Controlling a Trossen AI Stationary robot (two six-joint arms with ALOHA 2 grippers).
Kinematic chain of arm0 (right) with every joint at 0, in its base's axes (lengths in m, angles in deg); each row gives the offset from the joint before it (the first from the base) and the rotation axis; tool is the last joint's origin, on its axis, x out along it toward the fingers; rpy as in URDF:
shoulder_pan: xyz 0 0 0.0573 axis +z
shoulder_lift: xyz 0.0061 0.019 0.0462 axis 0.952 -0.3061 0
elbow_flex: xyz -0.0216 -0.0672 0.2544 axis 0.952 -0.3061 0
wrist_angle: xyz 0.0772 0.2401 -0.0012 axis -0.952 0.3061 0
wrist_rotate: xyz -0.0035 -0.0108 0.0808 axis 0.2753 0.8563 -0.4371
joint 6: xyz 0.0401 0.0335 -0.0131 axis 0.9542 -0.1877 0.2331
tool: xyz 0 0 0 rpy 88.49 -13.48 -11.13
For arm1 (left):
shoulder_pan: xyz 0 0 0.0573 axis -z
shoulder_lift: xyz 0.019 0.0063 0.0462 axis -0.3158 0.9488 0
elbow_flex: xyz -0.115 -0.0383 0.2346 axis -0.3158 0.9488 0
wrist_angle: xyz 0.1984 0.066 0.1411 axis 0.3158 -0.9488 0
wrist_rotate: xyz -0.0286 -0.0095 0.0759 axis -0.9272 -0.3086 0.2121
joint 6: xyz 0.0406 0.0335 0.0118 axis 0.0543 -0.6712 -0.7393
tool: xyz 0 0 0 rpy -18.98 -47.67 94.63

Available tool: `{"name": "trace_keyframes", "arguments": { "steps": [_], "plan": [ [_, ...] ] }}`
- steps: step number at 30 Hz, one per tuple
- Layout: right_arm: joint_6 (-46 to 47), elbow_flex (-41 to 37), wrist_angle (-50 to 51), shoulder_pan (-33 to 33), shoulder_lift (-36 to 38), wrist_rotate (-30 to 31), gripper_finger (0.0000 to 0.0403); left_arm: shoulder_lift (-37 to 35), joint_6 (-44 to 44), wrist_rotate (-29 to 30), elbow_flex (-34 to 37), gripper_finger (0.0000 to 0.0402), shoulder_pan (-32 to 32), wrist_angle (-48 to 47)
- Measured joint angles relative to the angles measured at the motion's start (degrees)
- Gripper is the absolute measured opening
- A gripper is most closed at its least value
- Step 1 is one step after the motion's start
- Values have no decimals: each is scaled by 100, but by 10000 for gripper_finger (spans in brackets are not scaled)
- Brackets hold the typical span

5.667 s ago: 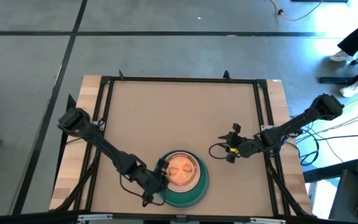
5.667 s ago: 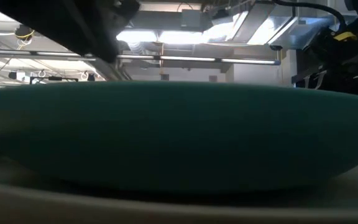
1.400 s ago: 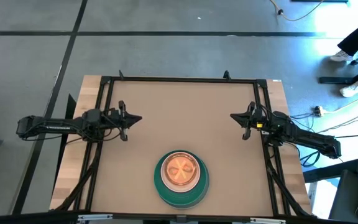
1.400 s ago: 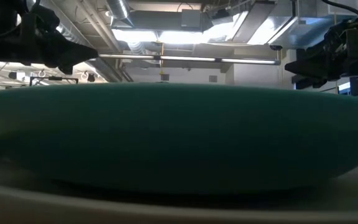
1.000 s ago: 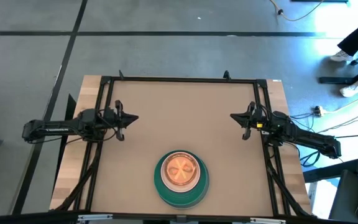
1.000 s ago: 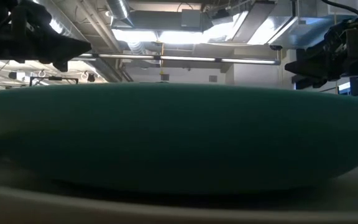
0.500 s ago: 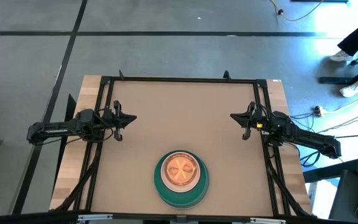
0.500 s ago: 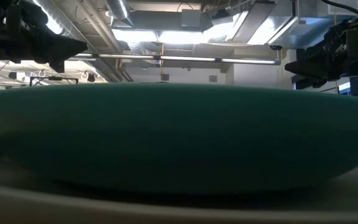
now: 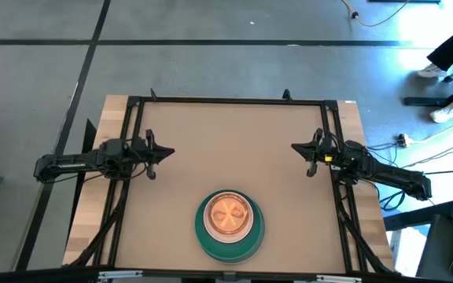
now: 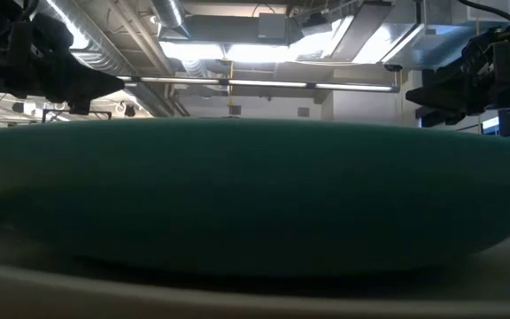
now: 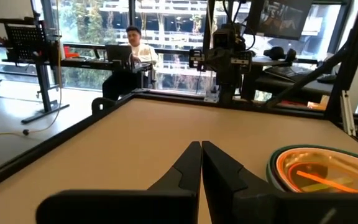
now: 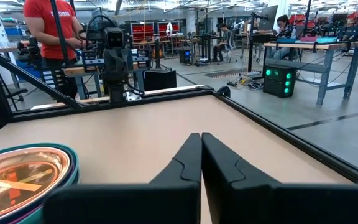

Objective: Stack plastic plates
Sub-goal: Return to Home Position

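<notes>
While left hand (image 9: 163,150) and right hand (image 9: 299,148) hang clenched, empty, the plate stack (image 9: 230,215) looks light, slick: grip its rim

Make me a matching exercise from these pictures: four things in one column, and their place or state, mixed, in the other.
1. left pincer
2. right pincer
3. teal plate
4. orange plate

A. uppermost plate
B. shut, near the right side of the table
C. lowest, widest plate
D. shut, near the table's left side

Pairs: 1-D, 2-B, 3-C, 4-A
</notes>
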Motion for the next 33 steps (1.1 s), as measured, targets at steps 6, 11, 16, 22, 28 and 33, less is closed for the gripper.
{"name": "trace_keyframes", "arguments": {
  "steps": [6,11,16,22,28,33],
  "plan": [
    [0,0,-2,0,0,0,3,-2,-2,2,0,8,0,0],
    [233,0,-2,0,0,0,3,-2,9,10,0,8,-1,0],
    [330,0,-2,0,0,0,3,-2,-124,25,0,8,0,2],
    [334,0,-2,0,0,0,3,-2,-321,115,0,8,-1,18],
    [334,0,-2,0,0,0,3,-2,-318,116,0,8,-1,19],
    [337,0,-2,0,0,0,3,-2,-317,116,0,8,-2,20]
  ]
}}
